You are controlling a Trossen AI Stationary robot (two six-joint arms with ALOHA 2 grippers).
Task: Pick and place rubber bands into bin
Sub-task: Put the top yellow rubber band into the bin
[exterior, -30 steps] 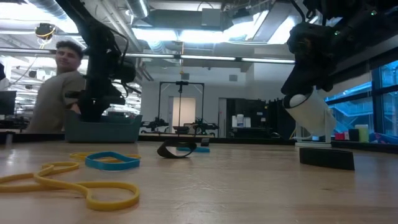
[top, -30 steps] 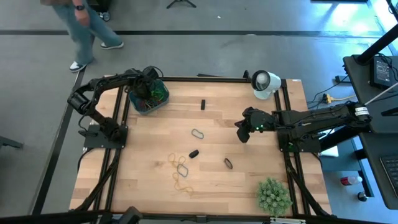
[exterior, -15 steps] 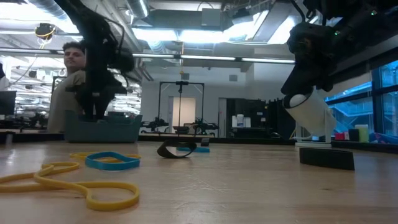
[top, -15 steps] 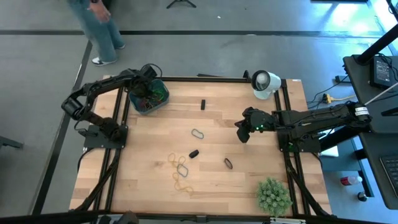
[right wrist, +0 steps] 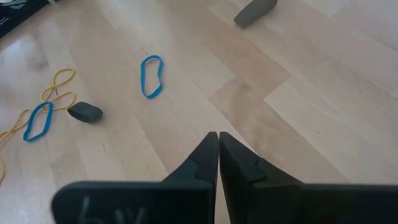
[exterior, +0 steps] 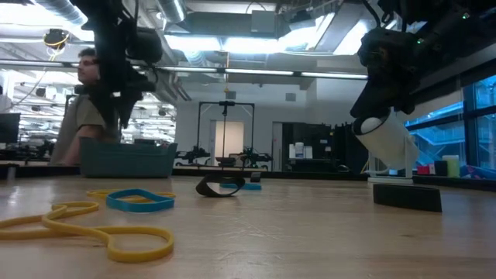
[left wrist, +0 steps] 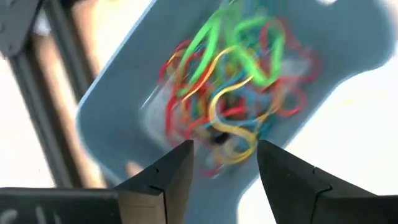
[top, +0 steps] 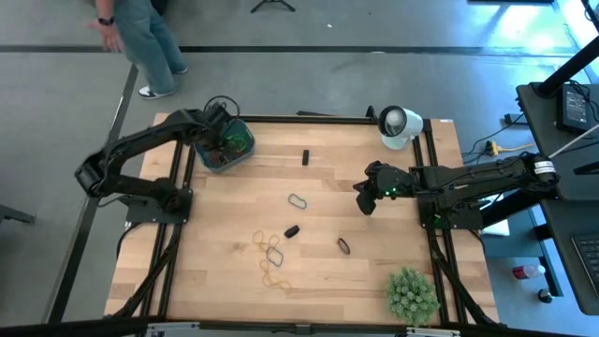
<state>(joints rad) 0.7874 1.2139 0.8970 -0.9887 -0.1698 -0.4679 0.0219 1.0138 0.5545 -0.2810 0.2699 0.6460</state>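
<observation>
The left end effector point(left wrist: 221, 165) hovers over the bin point(top: 223, 145), fingers apart and empty: a drop looks done. Next it must reach the rubber bands point(top: 272, 251) mid-tabletop. The right end effector point(right wrist: 217, 155) waits closed, empty.

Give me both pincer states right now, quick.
Left pincer: open, empty, above the bin of rubber bands.
Right pincer: closed, holding nothing, over bare table.
</observation>
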